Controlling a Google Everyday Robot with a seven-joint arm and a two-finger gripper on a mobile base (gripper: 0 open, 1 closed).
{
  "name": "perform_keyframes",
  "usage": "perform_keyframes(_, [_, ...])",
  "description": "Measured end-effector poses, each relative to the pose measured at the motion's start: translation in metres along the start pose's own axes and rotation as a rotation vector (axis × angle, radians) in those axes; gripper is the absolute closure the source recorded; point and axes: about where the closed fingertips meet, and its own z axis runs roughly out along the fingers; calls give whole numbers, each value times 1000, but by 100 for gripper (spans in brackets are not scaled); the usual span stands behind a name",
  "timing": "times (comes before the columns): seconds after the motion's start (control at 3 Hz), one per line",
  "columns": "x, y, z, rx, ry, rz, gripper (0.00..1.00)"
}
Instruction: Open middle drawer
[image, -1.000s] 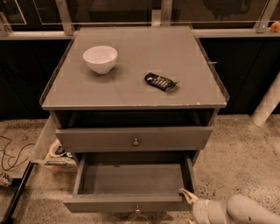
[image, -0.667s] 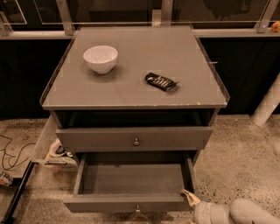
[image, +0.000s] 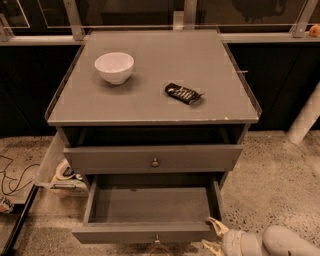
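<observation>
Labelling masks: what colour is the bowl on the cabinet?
White; bowl shows best in the camera view. Claw sits bottom right, beside the middle drawer.

Matt grey painted wooden counter (image: 150, 102), scuffed along its front edge. Glossy white ceramic bowl (image: 114, 67) near the rear left corner; shiny crinkled black foil wrapper (image: 183, 93). Matt grey wooden middle drawer (image: 125, 233), dull metal knob (image: 157, 239). Smooth pale plastic gripper (image: 214, 236), fingers apart, below the front right corner.

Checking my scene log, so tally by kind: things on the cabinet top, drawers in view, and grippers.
Bowls: 1, the white bowl on the cabinet top.
Snack packets: 1, the dark packet, same top.
Drawers: 2, the upper drawer and the pulled-out middle drawer.
Grippers: 1, the gripper, open, at the middle drawer's front right corner.
Total: 5.
</observation>
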Motion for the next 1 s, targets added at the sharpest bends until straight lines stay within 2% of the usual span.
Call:
perform_keyframes(0.33, [-2,-3,-1,0,0,0,100])
perform_keyframes(1.0, [-5,-9,-3,0,-1,0,100])
